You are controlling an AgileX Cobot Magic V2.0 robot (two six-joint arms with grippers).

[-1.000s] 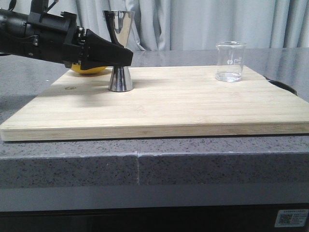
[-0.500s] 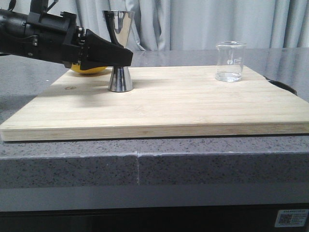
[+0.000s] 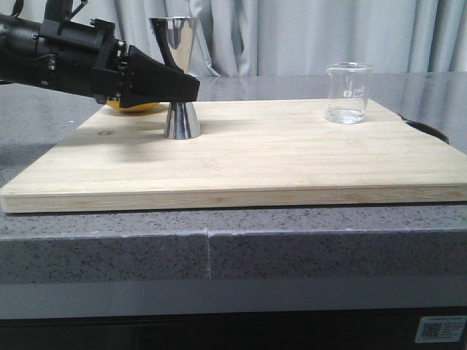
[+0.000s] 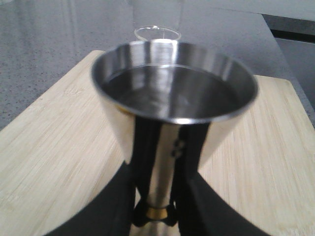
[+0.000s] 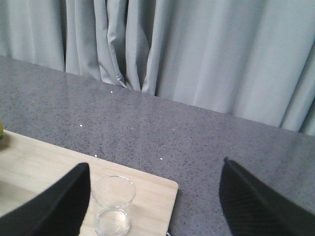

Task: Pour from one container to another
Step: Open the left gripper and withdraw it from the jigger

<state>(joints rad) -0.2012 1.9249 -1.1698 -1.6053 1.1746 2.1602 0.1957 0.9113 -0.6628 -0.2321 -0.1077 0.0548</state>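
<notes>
Front view gives me the wooden cutting board [image 3: 241, 157] lying on the grey speckled counter [image 3: 306, 86], with pale curtains [image 3: 292, 36] hanging behind. My left gripper [image 3: 191, 89] reaches in from the left, level with the narrow waist of the steel jigger [image 3: 179, 79], which stands with its lower cone on the board's rear left area and leans a little to the left at the top. In the left wrist view I see the two black fingers [image 4: 118, 196] on either side of the jigger's [image 4: 172, 108] gold-banded waist, and the left gripper [image 4: 156, 212] is opening to let go of it; the upper cup fills the view and its inside is shiny, though I cannot tell whether it holds liquid. Behind my left arm a yellow rounded object [image 3: 135, 107] peeks out at the board's back edge; I cannot make out what it is. The clear glass beaker [image 3: 348, 92] stands upright near the board's rear right corner, well apart from the jigger, with faint white marks on its wall and what looks like a little clear liquid at the bottom. In the right wrist view the beaker [image 5: 113, 205] sits on the board [image 5: 34, 162] below, and my right gripper's [image 5: 160, 206] dark fingers [image 5: 59, 206] are spread wide, touching nothing.
</notes>
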